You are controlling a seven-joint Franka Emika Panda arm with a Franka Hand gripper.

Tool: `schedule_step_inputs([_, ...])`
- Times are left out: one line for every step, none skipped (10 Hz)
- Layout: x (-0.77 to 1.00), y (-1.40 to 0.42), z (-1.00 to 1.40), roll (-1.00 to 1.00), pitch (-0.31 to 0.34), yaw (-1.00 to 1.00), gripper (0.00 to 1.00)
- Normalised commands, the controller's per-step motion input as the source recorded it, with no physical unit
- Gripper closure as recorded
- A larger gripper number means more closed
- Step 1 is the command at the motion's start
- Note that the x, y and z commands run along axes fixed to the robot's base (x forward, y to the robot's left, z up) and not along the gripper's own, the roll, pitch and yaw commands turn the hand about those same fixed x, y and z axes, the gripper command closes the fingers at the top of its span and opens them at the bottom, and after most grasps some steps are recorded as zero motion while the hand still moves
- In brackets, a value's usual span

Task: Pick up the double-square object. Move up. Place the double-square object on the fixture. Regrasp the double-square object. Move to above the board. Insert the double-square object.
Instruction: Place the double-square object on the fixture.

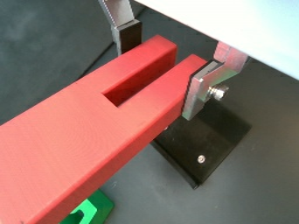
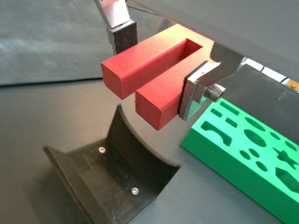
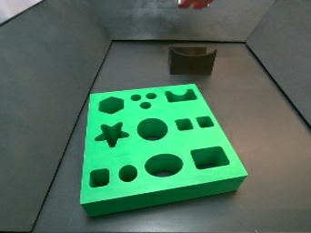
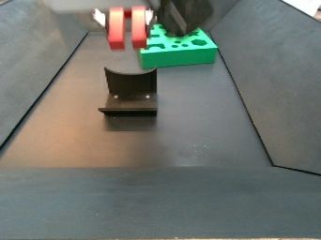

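Note:
The double-square object [image 2: 149,77], a long red block with two square prongs, hangs in the air with my gripper [image 2: 160,68] shut on its sides. In both wrist views a silver finger [image 1: 201,91] presses each flank near the slotted end. Below it stands the fixture [image 2: 111,171], dark with a curved dip. In a side view the red prongs [image 4: 122,26] hover above and just behind the fixture [image 4: 128,94]. In a side view only a red edge of the block [image 3: 195,4] shows, above the fixture [image 3: 191,59]. The green board [image 3: 158,146] lies flat with its cut-outs up.
Dark walls slope in on both sides of the floor [image 4: 163,178]. The board [image 4: 175,47] sits behind the fixture in a side view and beside it in a wrist view [image 2: 251,149]. A green corner [image 1: 91,213] shows under the block.

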Motion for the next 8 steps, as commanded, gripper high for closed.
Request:
schedule_step_inputs([0.11, 0.07, -1.00, -1.00, -0.013, -0.17, 1.00])
schedule_step_inputs([0.12, 0.08, -1.00, -1.00, 0.000, -0.17, 1.00])
schedule_step_inputs([0.13, 0.08, -1.00, -1.00, 0.004, -0.16, 1.00])
schedule_step_inputs([0.14, 0.09, -1.00, -1.00, 0.000, -0.16, 1.00])
schedule_step_inputs([0.15, 0.10, -1.00, -0.78, -0.008, -0.13, 1.00])
schedule_step_inputs([0.16, 0.10, -1.00, -0.60, -0.014, -0.11, 1.00])
schedule_step_inputs([0.17, 0.11, -1.00, -0.37, -0.008, -0.09, 1.00])
schedule_step_inputs([0.18, 0.11, -1.00, -0.28, -0.005, -0.08, 1.00])
